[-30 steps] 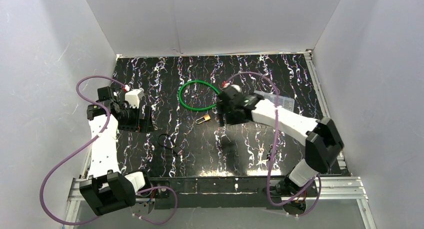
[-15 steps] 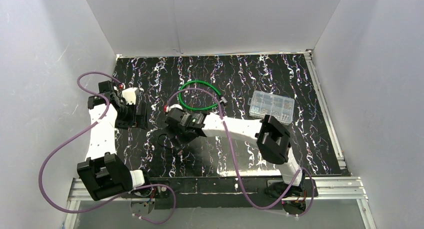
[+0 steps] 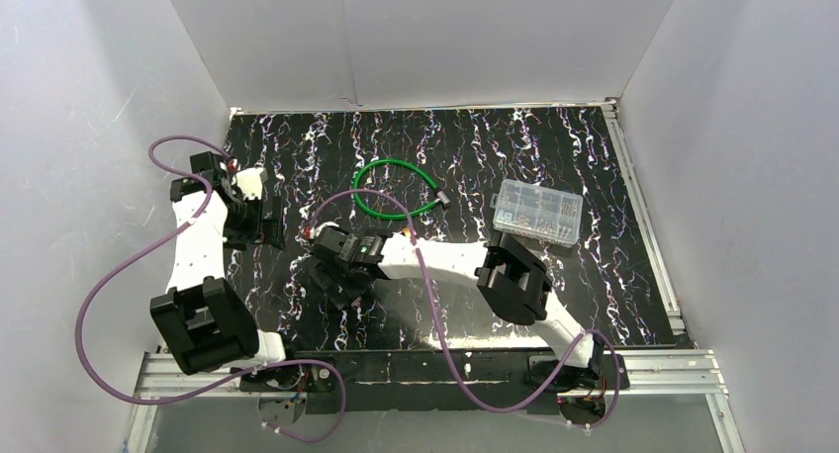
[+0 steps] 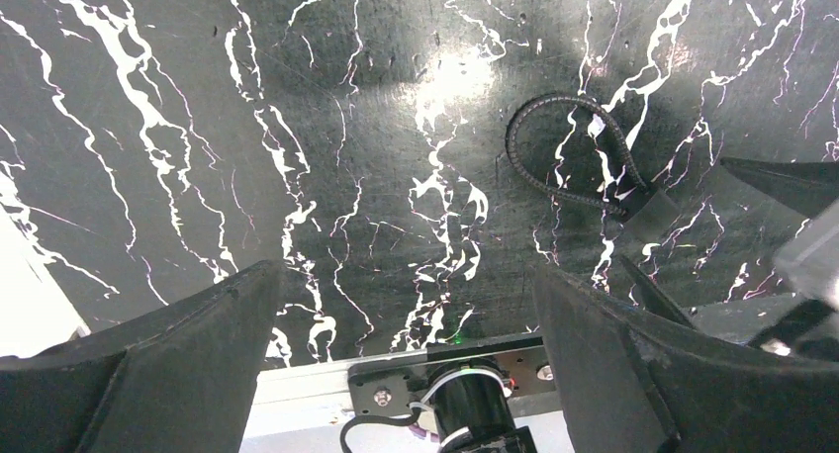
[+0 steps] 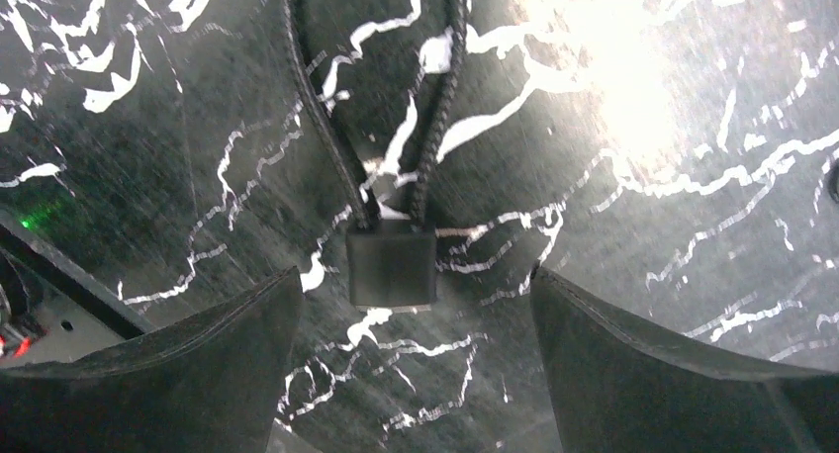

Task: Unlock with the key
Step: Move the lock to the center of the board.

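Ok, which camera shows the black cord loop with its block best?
The right wrist view: the block sits centred inside the open right claw, both cord ends running into it. The left wrist view shows the whole loop, smaller and off to the right. In the top view the right arm hides most of it.

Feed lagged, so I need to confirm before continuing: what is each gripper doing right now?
Left gripper: open, holding nothing.
Right gripper: open, straddling the black corded tag, not gripping it.

The right gripper is hovering low, its arm lying stretched across leftward, jaws spread wide; the left gripper is hanging alongside, likewise spread.
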You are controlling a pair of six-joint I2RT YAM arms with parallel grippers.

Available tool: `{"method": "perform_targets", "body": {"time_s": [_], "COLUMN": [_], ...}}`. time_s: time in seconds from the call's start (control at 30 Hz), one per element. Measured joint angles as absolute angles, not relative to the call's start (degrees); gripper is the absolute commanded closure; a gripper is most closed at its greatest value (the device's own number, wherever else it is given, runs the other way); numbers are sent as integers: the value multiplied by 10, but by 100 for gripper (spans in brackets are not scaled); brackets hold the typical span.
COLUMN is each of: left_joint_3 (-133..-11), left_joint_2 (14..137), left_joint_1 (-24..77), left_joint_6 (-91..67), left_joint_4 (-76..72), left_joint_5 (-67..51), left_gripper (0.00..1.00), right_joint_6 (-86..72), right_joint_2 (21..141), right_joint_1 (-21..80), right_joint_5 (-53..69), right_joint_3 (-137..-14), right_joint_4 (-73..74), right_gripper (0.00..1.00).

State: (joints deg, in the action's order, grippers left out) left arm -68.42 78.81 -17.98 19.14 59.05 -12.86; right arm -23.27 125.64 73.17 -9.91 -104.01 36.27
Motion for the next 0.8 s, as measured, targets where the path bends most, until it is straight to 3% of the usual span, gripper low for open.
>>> {"method": "perform_targets", "body": {"time_s": [0.27,0.63,0.8], "left_joint_3": [-693,-712,-712], "left_joint_2": [780,771,770], "left_joint_1": [-181,-182,-182], "left_joint_6": [194,195,195], "left_joint_4": [590,602,605], "left_joint_5": [-128,-133,-140], "left_gripper": [1,0,0], "right_joint_6": [-222,-233,-255], "right_joint_2": [1304,1273,1214], "right_joint_1": [733,734,733], "right_joint_5": [-103,-146,-161], "right_joint_3": [-1086,-1010,-912], "right_joint_4": [373,336,303], "right_gripper": [22,65,68]}}
